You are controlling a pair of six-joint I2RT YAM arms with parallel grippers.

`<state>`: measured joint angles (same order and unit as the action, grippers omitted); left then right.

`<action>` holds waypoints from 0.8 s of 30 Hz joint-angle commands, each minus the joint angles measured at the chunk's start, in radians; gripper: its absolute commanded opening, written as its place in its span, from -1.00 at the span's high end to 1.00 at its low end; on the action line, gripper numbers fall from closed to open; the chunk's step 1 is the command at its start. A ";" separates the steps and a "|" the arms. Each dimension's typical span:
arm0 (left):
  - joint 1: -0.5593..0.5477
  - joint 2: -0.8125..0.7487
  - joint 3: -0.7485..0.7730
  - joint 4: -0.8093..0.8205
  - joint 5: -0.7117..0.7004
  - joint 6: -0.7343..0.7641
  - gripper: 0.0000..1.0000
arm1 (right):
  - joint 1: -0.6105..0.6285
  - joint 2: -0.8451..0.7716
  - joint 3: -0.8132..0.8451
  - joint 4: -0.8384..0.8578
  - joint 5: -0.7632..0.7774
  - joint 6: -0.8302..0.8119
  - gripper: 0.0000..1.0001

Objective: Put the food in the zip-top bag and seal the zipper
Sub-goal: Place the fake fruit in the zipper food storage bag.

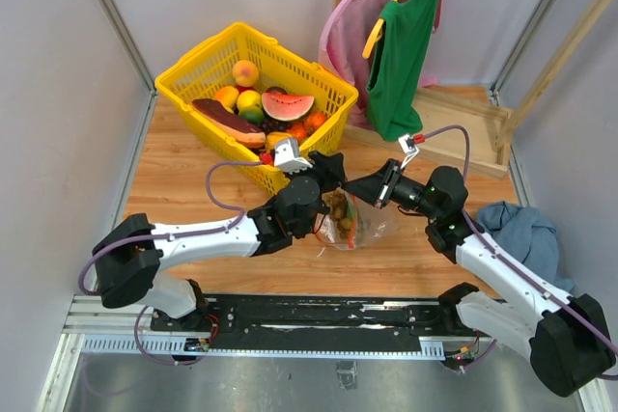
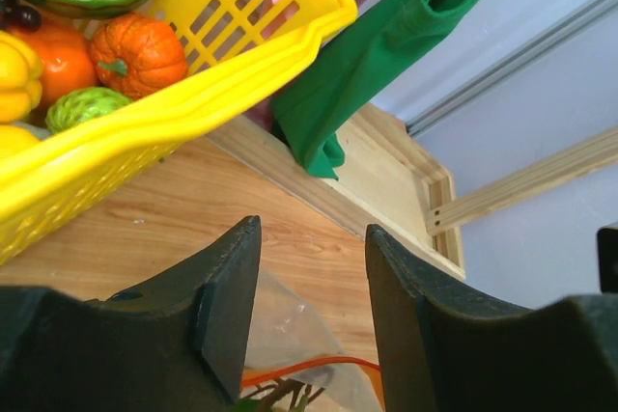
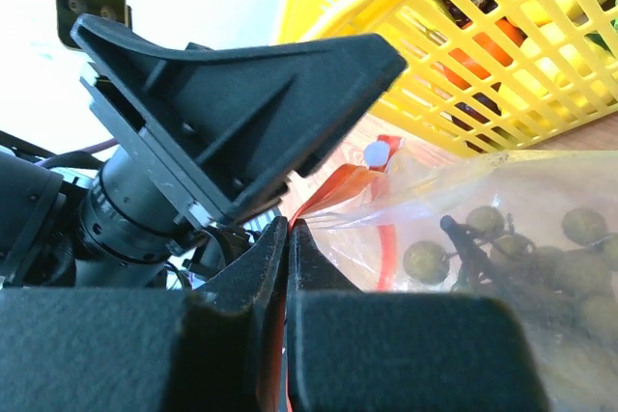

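Note:
The clear zip-top bag (image 1: 355,225) is held up by its mouth above the wooden table between the arms, with the olive-brown grape bunch (image 1: 337,212) inside; the grapes show through the plastic in the right wrist view (image 3: 512,258). My right gripper (image 3: 287,229) is shut on the bag's orange-red zipper strip (image 3: 338,185) at its mouth edge. My left gripper (image 2: 309,238) is open and empty, just above the bag mouth (image 2: 299,373), its fingers (image 1: 326,173) close to the right gripper (image 1: 365,186). More toy food fills the yellow basket.
The yellow mesh basket (image 1: 183,79) holds watermelon (image 1: 287,105), peach, oranges and peppers behind the left gripper. A wooden rack (image 1: 463,123) with green (image 1: 406,45) and pink garments stands at the back right. A blue cloth (image 1: 526,233) lies at the right.

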<state>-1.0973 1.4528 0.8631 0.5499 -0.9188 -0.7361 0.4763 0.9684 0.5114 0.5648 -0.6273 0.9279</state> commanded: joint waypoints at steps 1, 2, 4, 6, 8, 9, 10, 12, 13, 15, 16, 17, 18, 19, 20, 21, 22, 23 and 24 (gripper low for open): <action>-0.007 -0.104 -0.006 -0.051 0.003 0.073 -0.06 | -0.016 -0.045 0.032 -0.026 0.040 0.001 0.99; -0.007 -0.124 -0.006 -0.078 0.014 0.081 -0.08 | -0.017 -0.052 0.032 -0.032 0.050 -0.002 0.99; -0.007 -0.165 -0.005 -0.156 0.025 0.088 -0.13 | -0.018 -0.065 0.032 -0.041 0.061 -0.008 0.99; -0.007 -0.202 -0.009 -0.250 0.034 0.073 -0.15 | -0.019 -0.077 0.032 -0.048 0.072 -0.015 0.99; -0.006 -0.234 -0.017 -0.345 0.055 0.039 -0.18 | -0.019 -0.081 0.031 -0.053 0.078 -0.019 0.99; -0.006 -0.249 -0.025 -0.388 0.068 0.018 -0.18 | -0.019 -0.082 0.031 -0.053 0.079 -0.020 0.99; -0.006 -0.261 -0.037 -0.418 0.084 0.002 -0.18 | -0.020 -0.082 0.030 -0.051 0.080 -0.020 0.99; -0.006 -0.279 -0.060 -0.475 0.121 -0.035 -0.20 | -0.021 -0.079 0.029 -0.040 0.077 -0.016 0.99; -0.005 -0.283 -0.071 -0.502 0.143 -0.055 -0.20 | -0.021 -0.078 0.029 -0.034 0.075 -0.013 0.99; -0.004 -0.282 -0.095 -0.533 0.190 -0.086 -0.20 | -0.021 -0.077 0.028 -0.032 0.073 -0.012 0.99; -0.001 -0.275 -0.107 -0.536 0.216 -0.099 -0.20 | -0.021 -0.078 0.026 -0.029 0.073 -0.013 0.99; 0.000 -0.269 -0.113 -0.538 0.244 -0.112 -0.20 | -0.021 -0.080 0.027 -0.028 0.073 -0.012 0.99; 0.003 -0.258 -0.117 -0.542 0.264 -0.126 -0.20 | -0.021 -0.081 0.026 -0.027 0.074 -0.012 0.99; 0.006 -0.244 -0.117 -0.550 0.276 -0.143 -0.20 | -0.021 -0.082 0.026 -0.026 0.072 -0.012 0.99; 0.011 -0.234 -0.115 -0.563 0.287 -0.159 -0.19 | -0.021 -0.084 0.027 -0.025 0.072 -0.013 0.99; 0.017 -0.223 -0.111 -0.579 0.295 -0.173 -0.17 | -0.021 -0.086 0.027 -0.026 0.069 -0.012 0.99; 0.024 -0.215 -0.110 -0.591 0.304 -0.187 -0.16 | -0.021 -0.088 0.027 -0.026 0.070 -0.012 0.99; 0.033 -0.209 -0.111 -0.594 0.317 -0.195 -0.13 | -0.021 -0.091 0.027 -0.026 0.068 -0.013 0.99; 0.039 -0.203 -0.116 -0.590 0.332 -0.200 -0.12 | -0.021 -0.093 0.027 -0.026 0.068 -0.014 0.99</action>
<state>-1.0843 1.2312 0.7464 0.0002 -0.6540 -0.8673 0.4702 0.9009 0.5114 0.4995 -0.5644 0.9199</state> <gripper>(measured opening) 0.573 0.012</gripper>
